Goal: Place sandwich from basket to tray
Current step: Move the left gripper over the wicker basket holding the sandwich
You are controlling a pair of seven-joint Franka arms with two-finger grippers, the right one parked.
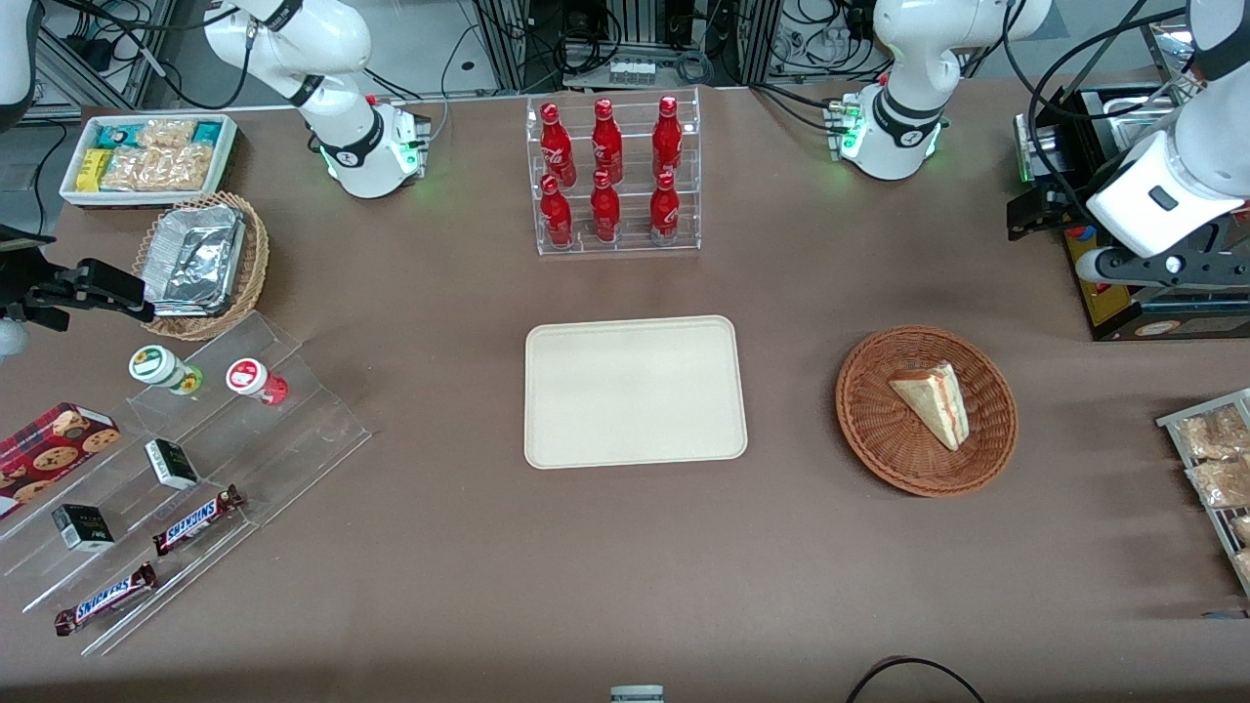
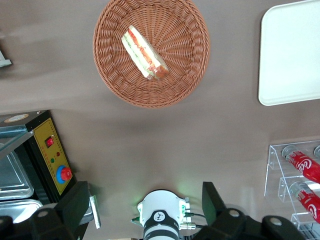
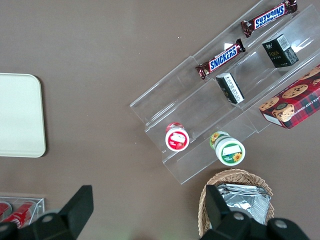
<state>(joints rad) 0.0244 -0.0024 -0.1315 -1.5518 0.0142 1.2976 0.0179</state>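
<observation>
Front view. Tray (image 1: 635,391): cream, rectangular, flat on the table, nothing on it. Basket (image 1: 926,410): round reddish wicker, beside the tray toward the working arm's end of the table, well apart from it. Sandwich (image 1: 933,401): one wedge, lying in the basket, filling stripe showing along its cut edge. Gripper (image 1: 1020,210): raised above the table, farther from the camera than the basket, near the control box (image 1: 1152,283); nothing held. Bottle rack (image 1: 613,176): farther from the camera than the tray, not involved.

Left wrist view. Basket (image 2: 151,52): seen nearly whole, cut off by the top edge of the view, with the sandwich (image 2: 144,53) lying inside it, untouched. Tray (image 2: 290,55): one part visible, bare. Gripper (image 2: 145,202): fingers (image 2: 212,200) spread wide apart, empty, well apart from the basket.

Right wrist view. Tray (image 3: 20,115): one end visible, bare. Basket and sandwich not in this view.

Status. Nothing of the task appears done: the sandwich is not yet grasped. Remaining, by judgement: approach, grasp, lift, carry to the tray, release.
</observation>
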